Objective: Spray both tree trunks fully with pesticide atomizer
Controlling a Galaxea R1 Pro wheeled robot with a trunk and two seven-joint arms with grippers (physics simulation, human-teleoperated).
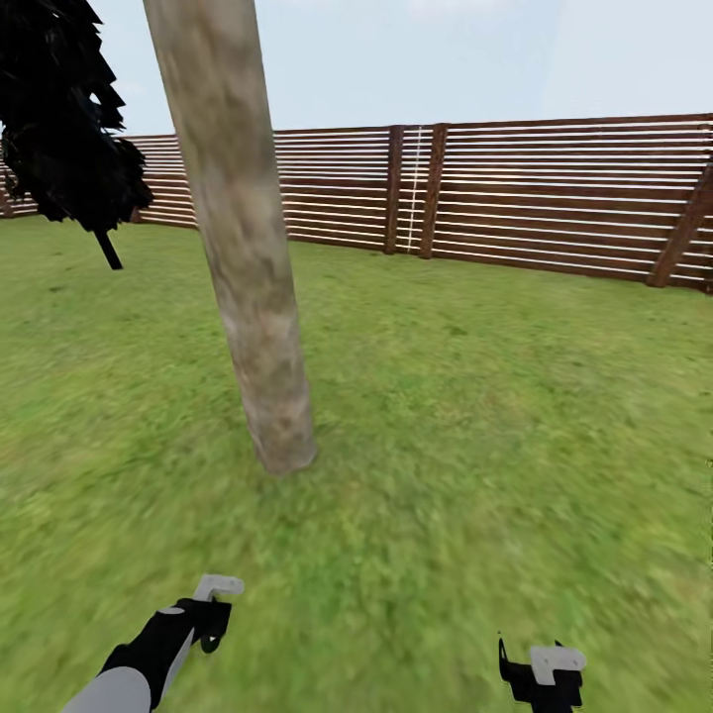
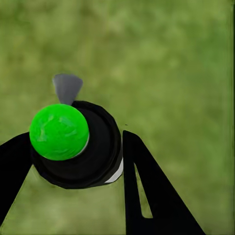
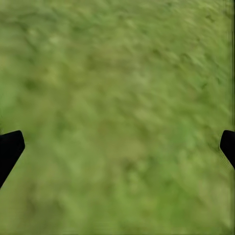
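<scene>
Outdoor setting: a fenced garden under open sky. Ground is a wide green lawn (image 1: 475, 416), blurry in texture, also seen in both wrist views. A bare, mottled grey-beige tree trunk (image 1: 243, 248) rises from the grass, leaning slightly. A brown horizontal-slat wooden fence (image 1: 555, 193) closes the far side. A dark-foliaged conifer (image 1: 59, 119) stands at far left.

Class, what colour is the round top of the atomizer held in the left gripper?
Bright green, on a black body; the atomizer shows best in the left wrist view.
</scene>
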